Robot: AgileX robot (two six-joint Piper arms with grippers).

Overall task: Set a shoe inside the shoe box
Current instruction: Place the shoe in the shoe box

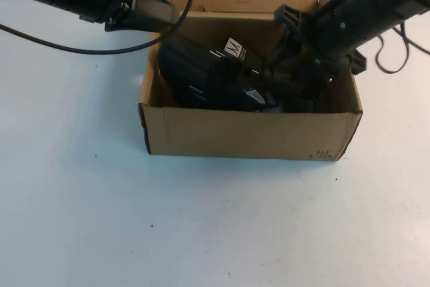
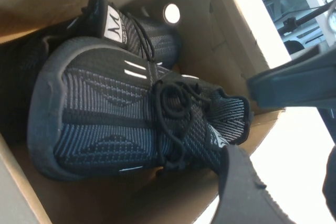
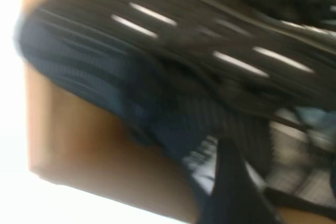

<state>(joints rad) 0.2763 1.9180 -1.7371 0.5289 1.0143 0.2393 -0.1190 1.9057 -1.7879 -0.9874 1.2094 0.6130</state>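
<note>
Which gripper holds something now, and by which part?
Left gripper, above rear-left of the shoe box: nothing. Right gripper, inside the box at the shoe: cannot be told.

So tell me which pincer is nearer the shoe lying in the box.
Right. The right pincer reaches down inside the shoe box at the shoe; the left pincer hovers over the box's back left corner.

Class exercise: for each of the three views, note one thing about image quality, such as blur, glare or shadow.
High view: sharp, but the shoe sinks into shadow inside the shoe box. Left wrist view: crisp knit, with overexposed brightness beyond the box edge by the left gripper. Right wrist view: heavily smeared with blur near the right gripper.
</note>
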